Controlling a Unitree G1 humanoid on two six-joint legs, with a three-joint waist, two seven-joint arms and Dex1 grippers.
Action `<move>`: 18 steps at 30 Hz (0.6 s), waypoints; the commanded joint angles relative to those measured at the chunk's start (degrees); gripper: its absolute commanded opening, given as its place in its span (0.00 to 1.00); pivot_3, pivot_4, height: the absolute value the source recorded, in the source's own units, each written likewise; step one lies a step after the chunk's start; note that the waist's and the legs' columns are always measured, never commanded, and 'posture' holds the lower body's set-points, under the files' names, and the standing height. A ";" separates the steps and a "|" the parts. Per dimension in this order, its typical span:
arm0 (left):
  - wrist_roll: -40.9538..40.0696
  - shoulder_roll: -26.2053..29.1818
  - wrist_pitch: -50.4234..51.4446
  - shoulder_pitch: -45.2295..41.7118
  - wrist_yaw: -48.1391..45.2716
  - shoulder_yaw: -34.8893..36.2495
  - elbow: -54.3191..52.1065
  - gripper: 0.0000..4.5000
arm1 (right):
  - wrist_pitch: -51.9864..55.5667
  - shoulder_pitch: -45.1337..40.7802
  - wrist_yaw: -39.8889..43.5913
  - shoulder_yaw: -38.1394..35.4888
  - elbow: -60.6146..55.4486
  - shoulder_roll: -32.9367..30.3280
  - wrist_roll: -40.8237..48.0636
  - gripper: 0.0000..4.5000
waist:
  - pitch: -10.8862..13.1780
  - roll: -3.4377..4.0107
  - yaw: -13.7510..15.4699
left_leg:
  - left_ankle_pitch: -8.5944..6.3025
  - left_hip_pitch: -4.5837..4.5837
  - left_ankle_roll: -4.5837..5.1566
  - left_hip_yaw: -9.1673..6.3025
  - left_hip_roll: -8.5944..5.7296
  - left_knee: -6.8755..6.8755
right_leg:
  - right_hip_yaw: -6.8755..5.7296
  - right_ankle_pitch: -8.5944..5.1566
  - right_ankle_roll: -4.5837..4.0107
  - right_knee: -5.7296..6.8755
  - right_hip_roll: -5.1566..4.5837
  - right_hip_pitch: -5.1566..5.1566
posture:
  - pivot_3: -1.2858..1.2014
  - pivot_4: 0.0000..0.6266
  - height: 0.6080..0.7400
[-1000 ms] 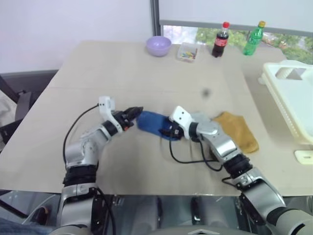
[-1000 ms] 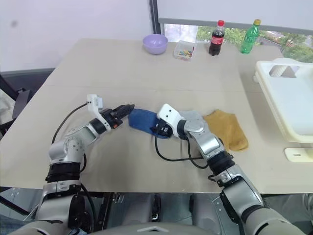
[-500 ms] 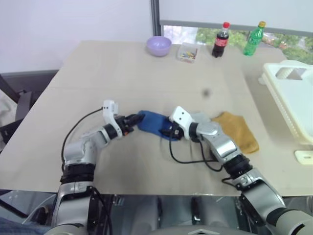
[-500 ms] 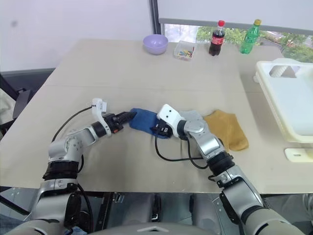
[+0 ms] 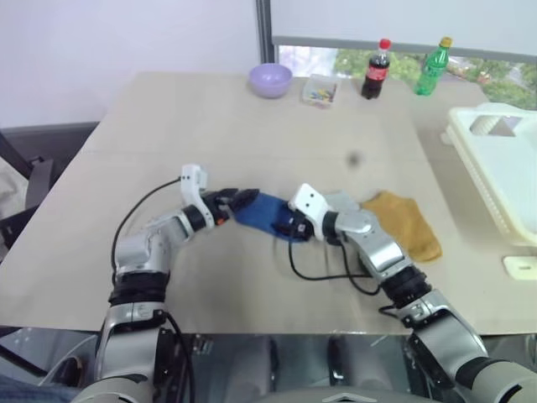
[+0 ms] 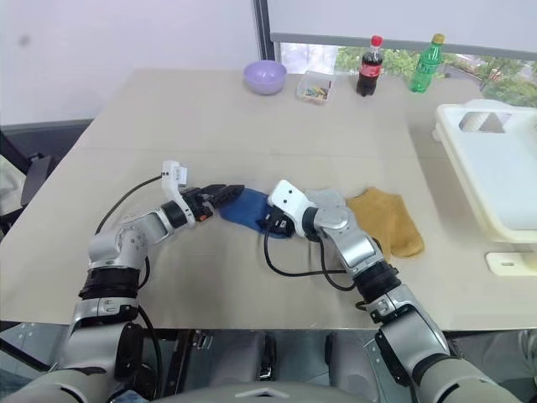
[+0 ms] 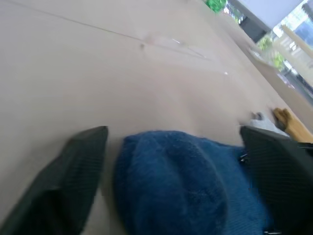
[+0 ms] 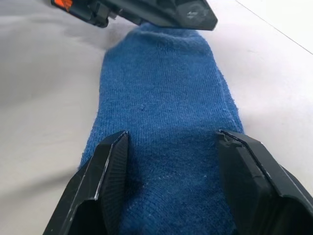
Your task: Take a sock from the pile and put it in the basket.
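I see the blue sock (image 5: 267,215) lying flat on the table (image 5: 252,126), left of the yellow sock (image 5: 409,222). My left gripper (image 7: 171,166) is spread wide, straddling its left end. My right gripper (image 8: 171,183) is released, fingers (image 8: 110,178) flanking the right end. The basket (image 5: 503,168) sits at far right.

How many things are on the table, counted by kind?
Socks: 3, a flat blue knitted sock, a flat mustard yellow sock and a light grey sock
Bottles: 2, a dark cola bottle with a red cap and a green plastic bottle
Bowls: 1, small round lilac bowl
Boxes: 1, small clear plastic box
Baskets: 1, large cream-white plastic basket
Total: 8
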 commanded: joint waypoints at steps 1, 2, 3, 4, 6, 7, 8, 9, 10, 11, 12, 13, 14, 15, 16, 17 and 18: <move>1.34 1.96 6.14 1.42 -2.49 -3.80 1.44 0.99 | 0.57 1.28 0.82 1.57 1.63 -0.02 -1.18 0.64 | 0.00 0.00 -0.21 | 0.00 0.12 0.00 0.02 0.00 -0.03 | 0.02 -0.02 0.01 0.00 0.00 0.08 | 0.52 0.24 0.93; 0.91 2.52 7.87 1.68 -4.11 -5.08 0.63 0.99 | 0.51 1.21 0.82 1.57 1.71 0.01 -1.24 0.64 | 0.00 0.00 -0.38 | 0.00 0.22 -0.01 0.03 0.00 -0.07 | 0.05 -0.06 0.05 -0.01 -0.01 0.15 | 0.52 0.24 0.93; 0.33 2.92 9.52 1.85 -5.46 -5.95 -0.05 0.99 | 0.50 1.17 0.82 1.55 1.74 0.03 -1.27 0.64 | -0.01 0.01 -0.47 | -0.01 0.29 -0.01 0.01 0.00 -0.10 | 0.08 -0.10 0.09 -0.01 -0.03 0.20 | 0.52 0.24 0.93; -0.54 3.11 11.27 1.89 -6.53 -6.27 -0.54 0.99 | 0.50 1.14 0.81 1.54 1.76 0.05 -1.28 0.64 | -0.02 0.02 -0.51 | -0.01 0.34 -0.01 0.00 0.00 -0.14 | 0.11 -0.10 0.07 -0.02 -0.05 0.22 | 0.52 0.24 0.93; -1.88 3.45 14.35 1.98 -8.69 -6.85 -1.48 0.99 | 0.50 1.15 0.81 1.55 1.78 0.08 -1.29 0.64 | -0.03 0.04 -0.54 | -0.01 0.36 -0.01 -0.02 -0.02 -0.19 | 0.22 -0.08 0.03 -0.05 -0.08 0.22 | 0.52 0.24 0.93; -2.50 3.58 15.85 2.03 -9.76 -7.15 -1.95 0.99 | 0.51 1.18 0.81 1.56 1.75 0.08 -1.29 0.64 | -0.03 0.03 -0.54 | -0.01 0.36 -0.01 -0.02 -0.03 -0.19 | 0.24 -0.07 0.02 -0.05 -0.09 0.22 | 0.52 0.24 0.93; -2.80 3.67 16.81 2.08 -10.45 -7.35 -2.28 0.99 | 0.52 1.20 0.81 1.57 1.73 0.08 -1.30 0.64 | -0.03 0.03 -0.54 | -0.01 0.36 -0.01 0.00 -0.04 -0.19 | 0.26 -0.07 0.02 -0.07 -0.09 0.22 | 0.52 0.24 0.93; -3.30 3.61 17.99 2.05 -10.95 -7.24 -2.51 0.99 | 0.52 1.24 0.82 1.59 1.70 0.08 -1.31 0.64 | -0.03 0.03 -0.53 | -0.01 0.36 -0.01 0.00 -0.04 -0.19 | 0.26 -0.07 0.03 -0.08 -0.10 0.22 | 0.52 0.24 0.93; -4.50 3.30 19.86 1.75 -11.59 -6.66 -2.37 0.99 | 0.50 1.22 0.85 1.62 1.74 0.09 -1.33 0.64 | -0.03 0.03 -0.53 | -0.01 0.37 -0.01 0.00 -0.04 -0.19 | 0.27 -0.08 0.03 -0.08 -0.10 0.21 | 0.52 0.24 0.93; -6.01 2.65 21.90 1.27 -11.97 -5.54 -1.87 0.99 | 0.47 1.19 0.86 1.65 1.80 0.10 -1.37 0.64 | -0.03 0.03 -0.53 | -0.01 0.37 -0.01 0.00 -0.04 -0.19 | 0.27 -0.08 0.04 -0.08 -0.11 0.21 | 0.52 0.24 0.93; -7.19 1.91 23.48 0.62 -11.82 -4.19 -0.95 0.99 | 0.42 1.15 0.87 1.69 1.83 0.09 -1.43 0.64 | -0.03 0.03 -0.52 | -0.01 0.39 -0.01 -0.01 -0.04 -0.20 | 0.27 -0.09 0.05 -0.08 -0.11 0.21 | 0.52 0.24 0.93; -7.84 1.47 24.20 0.10 -11.78 -3.31 -0.12 0.99 | 0.39 1.12 0.87 1.71 1.83 0.08 -1.48 0.64 | -0.03 0.03 -0.51 | -0.01 0.39 -0.01 -0.02 -0.04 -0.19 | 0.27 -0.12 0.10 -0.08 -0.11 0.20 | 0.52 0.24 0.93; -8.05 1.22 24.51 -0.23 -11.67 -2.79 0.39 0.99 | 0.36 1.09 0.86 1.71 1.85 0.08 -1.52 0.64 | -0.03 0.02 -0.51 | -0.01 0.39 -0.01 -0.03 -0.04 -0.19 | 0.27 -0.13 0.11 -0.08 -0.11 0.20 | 0.52 0.24 0.93; -8.21 0.96 24.67 -0.60 -11.32 -2.18 0.99 0.99 | 0.33 1.07 0.85 1.72 1.86 0.08 -1.55 0.64 | -0.03 0.03 -0.53 | -0.01 0.39 -0.01 -0.03 -0.05 -0.19 | 0.27 -0.13 0.11 -0.08 -0.11 0.20 | 0.52 0.24 0.93; -8.61 0.59 24.79 -1.19 -10.74 -1.07 2.02 0.99 | 0.29 1.02 0.83 1.72 1.89 0.09 -1.59 0.64 | -0.03 0.02 -0.54 | -0.01 0.39 -0.01 -0.03 -0.04 -0.19 | 0.27 -0.13 0.11 -0.08 -0.11 0.21 | 0.52 0.24 0.93; -9.15 0.26 25.02 -1.72 -10.40 0.04 2.86 0.99 | 0.25 0.97 0.79 1.72 1.92 0.11 -1.62 0.64 | -0.03 0.03 -0.56 | -0.01 0.39 -0.01 -0.04 -0.05 -0.19 | 0.27 -0.12 0.10 -0.08 -0.10 0.21 | 0.52 0.24 0.93; -10.22 -0.09 25.32 -2.37 -10.09 1.70 3.38 0.99 | 0.09 0.87 0.70 1.69 1.97 0.16 -1.67 0.64 | -0.03 0.02 -0.56 | -0.01 0.39 -0.01 -0.04 -0.04 -0.20 | 0.27 -0.13 0.10 -0.08 -0.10 0.21 | 0.52 0.24 0.93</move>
